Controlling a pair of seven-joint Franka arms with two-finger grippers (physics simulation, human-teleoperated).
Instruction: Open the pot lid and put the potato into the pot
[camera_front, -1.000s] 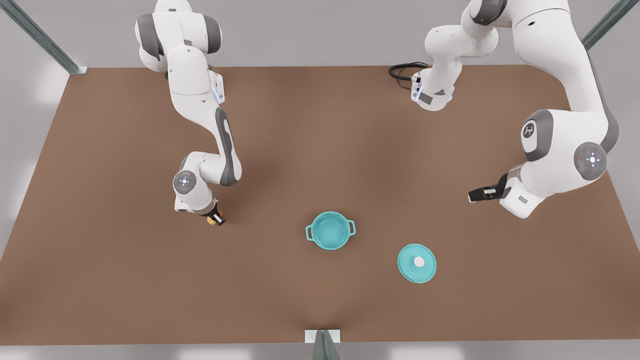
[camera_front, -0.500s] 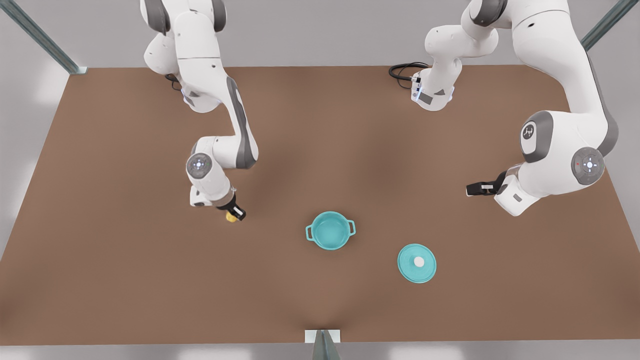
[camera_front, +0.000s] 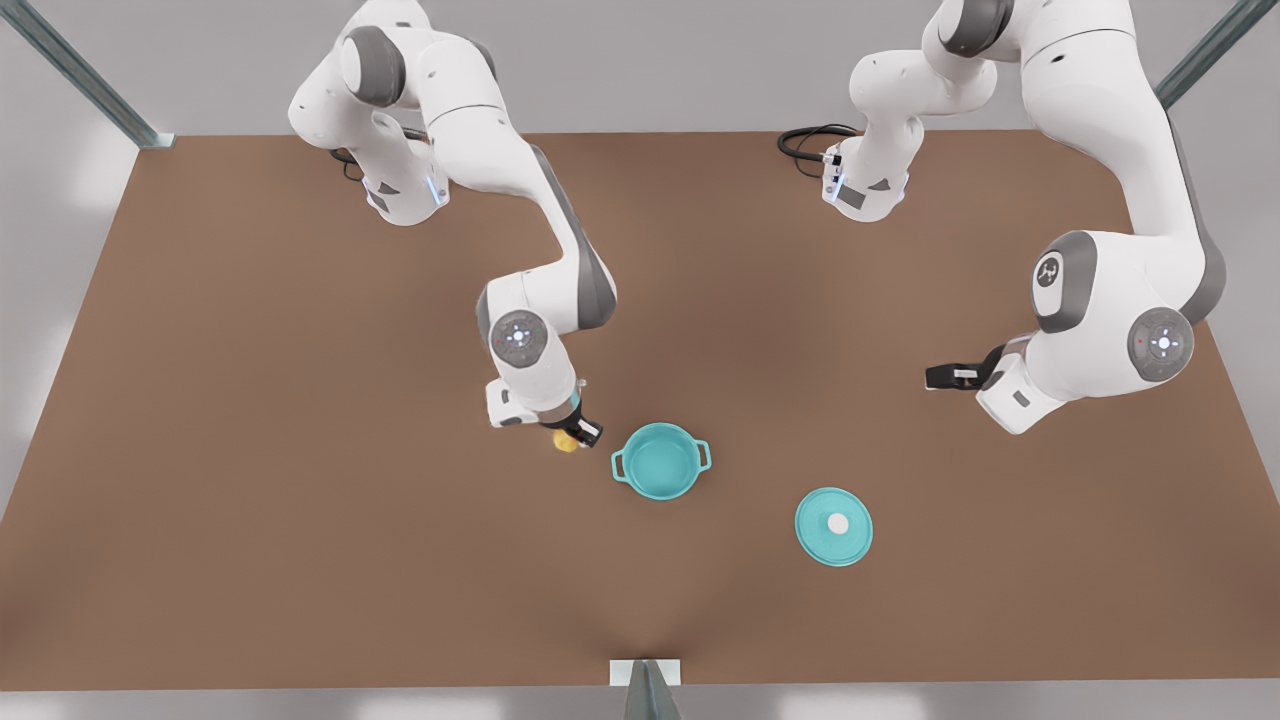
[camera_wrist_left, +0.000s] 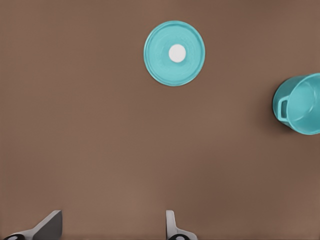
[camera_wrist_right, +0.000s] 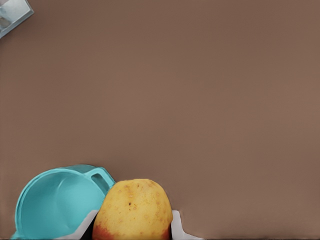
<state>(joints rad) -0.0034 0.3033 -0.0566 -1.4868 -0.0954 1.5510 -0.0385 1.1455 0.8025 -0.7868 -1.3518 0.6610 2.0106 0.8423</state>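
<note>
The open teal pot (camera_front: 660, 461) stands near the table's middle, with nothing inside it. Its lid (camera_front: 833, 526), a flat teal disc with a white knob, lies flat on the table toward the front view's right. My right gripper (camera_front: 573, 436) hangs just beside the pot's handle on the front view's left, shut on the yellow potato (camera_front: 566, 443). In the right wrist view the potato (camera_wrist_right: 133, 209) sits between the fingers, next to the pot (camera_wrist_right: 55, 202). My left gripper (camera_front: 940, 377) waits open at the front view's right, looking at the lid (camera_wrist_left: 174, 53) and pot (camera_wrist_left: 300, 104).
A black cable (camera_front: 805, 145) coils at the table's back edge by one arm's base. A metal bracket (camera_front: 645, 672) sits at the middle of the front edge. Metal frame posts (camera_front: 80, 75) rise at the back corners. Brown tabletop (camera_front: 250, 520) surrounds everything.
My right gripper has carried the potato toward the front view's right, from far out to right beside the pot. The left gripper drew back slightly. Pot and lid stayed put.
</note>
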